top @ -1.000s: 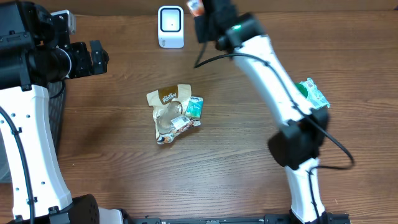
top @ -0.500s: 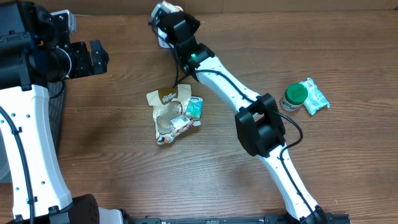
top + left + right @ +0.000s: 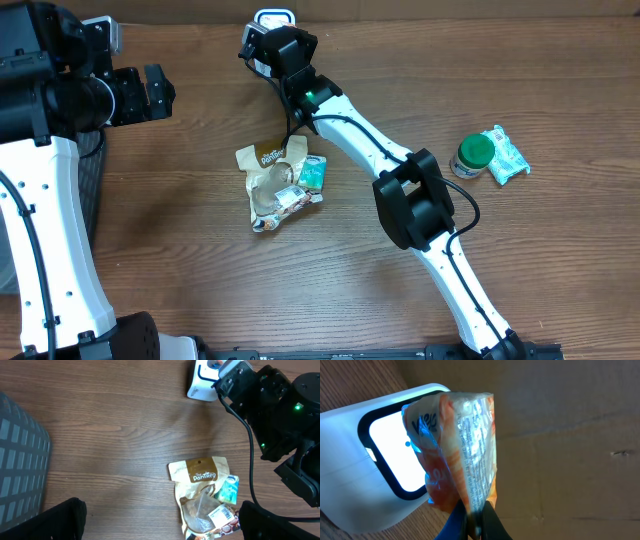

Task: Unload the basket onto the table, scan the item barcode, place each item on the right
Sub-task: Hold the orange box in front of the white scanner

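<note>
Orange packet (image 3: 457, 450) is clamped by its bottom edge in my right fingers (image 3: 492, 524), right in front of the scanner (image 3: 355, 495) window at the tabletop's (image 3: 180, 260) far edge. Scan step is in hand. I can't see the barcode, so I'd likely rotate the packet next. Left fingers (image 3: 60, 520) wide apart, empty.

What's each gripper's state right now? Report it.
Left gripper: open, empty.
Right gripper: shut on crinkly orange plastic packet, by white scanner.
</note>
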`<action>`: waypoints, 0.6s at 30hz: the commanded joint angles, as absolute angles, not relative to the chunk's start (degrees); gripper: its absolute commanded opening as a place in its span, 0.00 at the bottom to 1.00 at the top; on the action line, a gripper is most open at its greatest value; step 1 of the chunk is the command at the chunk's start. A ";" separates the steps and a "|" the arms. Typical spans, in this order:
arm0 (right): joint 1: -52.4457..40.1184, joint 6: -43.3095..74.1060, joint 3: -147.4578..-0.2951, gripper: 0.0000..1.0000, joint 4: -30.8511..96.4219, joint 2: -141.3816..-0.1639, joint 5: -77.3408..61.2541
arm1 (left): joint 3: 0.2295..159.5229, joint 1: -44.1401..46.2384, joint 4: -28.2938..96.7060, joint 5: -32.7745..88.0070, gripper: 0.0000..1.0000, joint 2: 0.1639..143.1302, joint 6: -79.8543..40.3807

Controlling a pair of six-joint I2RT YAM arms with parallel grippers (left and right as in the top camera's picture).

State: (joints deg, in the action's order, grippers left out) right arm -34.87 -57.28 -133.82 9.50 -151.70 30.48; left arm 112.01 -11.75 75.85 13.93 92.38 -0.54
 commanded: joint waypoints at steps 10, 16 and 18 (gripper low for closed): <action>-35.66 -29.41 -134.98 0.04 22.52 -138.06 29.69 | 112.44 -11.99 75.85 14.41 0.99 92.51 -1.30; -33.71 -1.32 -134.98 0.04 50.85 -120.77 12.84 | 112.44 -11.99 75.85 14.41 1.00 92.51 -1.30; -32.32 3.07 -134.98 0.04 58.72 -116.36 5.96 | 112.44 -11.99 75.85 14.41 1.00 92.51 -1.30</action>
State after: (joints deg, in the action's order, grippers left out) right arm -34.61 -11.92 -133.99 52.51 -125.10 18.65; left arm 112.01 -11.75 75.70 13.93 92.38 -0.56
